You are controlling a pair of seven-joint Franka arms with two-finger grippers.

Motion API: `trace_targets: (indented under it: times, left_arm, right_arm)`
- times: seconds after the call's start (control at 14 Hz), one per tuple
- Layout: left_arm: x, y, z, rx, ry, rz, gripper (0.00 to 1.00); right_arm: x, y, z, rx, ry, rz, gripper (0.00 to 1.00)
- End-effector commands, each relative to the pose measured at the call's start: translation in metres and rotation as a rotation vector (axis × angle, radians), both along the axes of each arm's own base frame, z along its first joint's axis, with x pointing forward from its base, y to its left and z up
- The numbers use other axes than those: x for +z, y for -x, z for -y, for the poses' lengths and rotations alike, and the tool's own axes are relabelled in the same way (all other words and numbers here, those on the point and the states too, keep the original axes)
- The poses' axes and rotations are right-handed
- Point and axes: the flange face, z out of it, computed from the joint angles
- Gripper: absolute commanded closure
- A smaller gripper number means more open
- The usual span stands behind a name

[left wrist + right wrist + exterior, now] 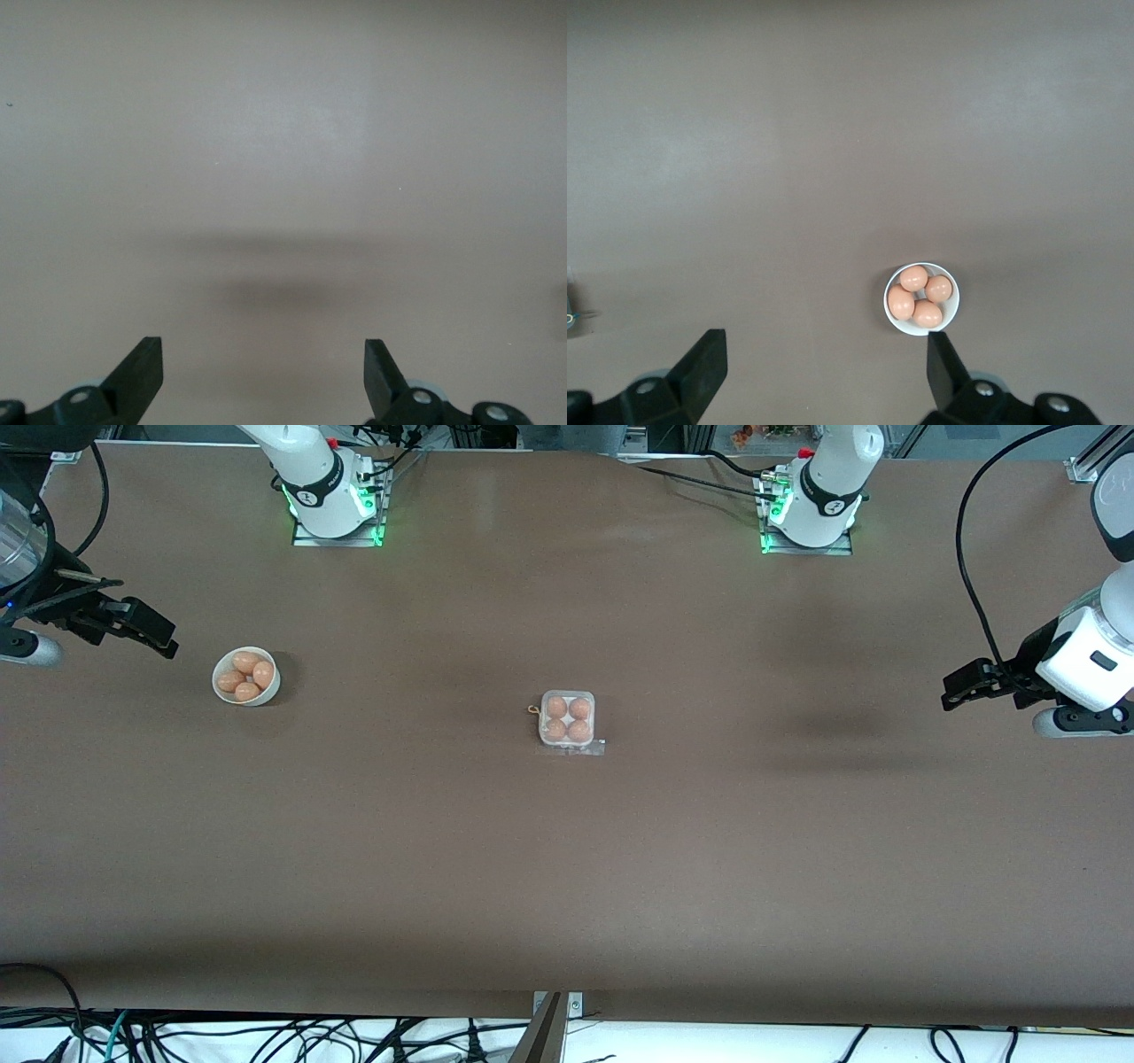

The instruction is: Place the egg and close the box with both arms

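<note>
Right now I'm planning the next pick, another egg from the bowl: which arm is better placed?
Right. The right gripper hangs open beside the bowl; the left gripper waits open at the table's left-arm end.

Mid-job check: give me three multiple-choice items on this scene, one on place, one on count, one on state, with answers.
1. Where is the bowl?
A. toward the right arm's end of the table
B. on the box
C. toward the left arm's end

2. How many eggs fill the box?
A. two
B. four
C. six

3. How are the left gripper and right gripper?
A. both open, empty
B. both gripping eggs
C. one holding the bowl

Answers: A, the bowl sits by the right gripper; B, all four cells hold eggs; A, both wrist views show spread fingers holding nothing.
</note>
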Motion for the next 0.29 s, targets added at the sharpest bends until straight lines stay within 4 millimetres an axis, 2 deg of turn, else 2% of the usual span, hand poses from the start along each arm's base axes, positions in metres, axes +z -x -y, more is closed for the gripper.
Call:
trace_targets:
  times: [0.0,0.22]
  left_arm:
    - [0.0019,0.0064,0.0007,-0.009,0.006,-0.014,0.00]
    - [0.0002,0.0064,-0.0002,-0.009,0.006,-0.018,0.00]
  right_arm:
    - [0.0030,0.0036,-0.0010,0.009,-0.014,0.006,0.00]
    - [0.0030,0.0036,-0.0019,0.010,-0.016,0.006,0.00]
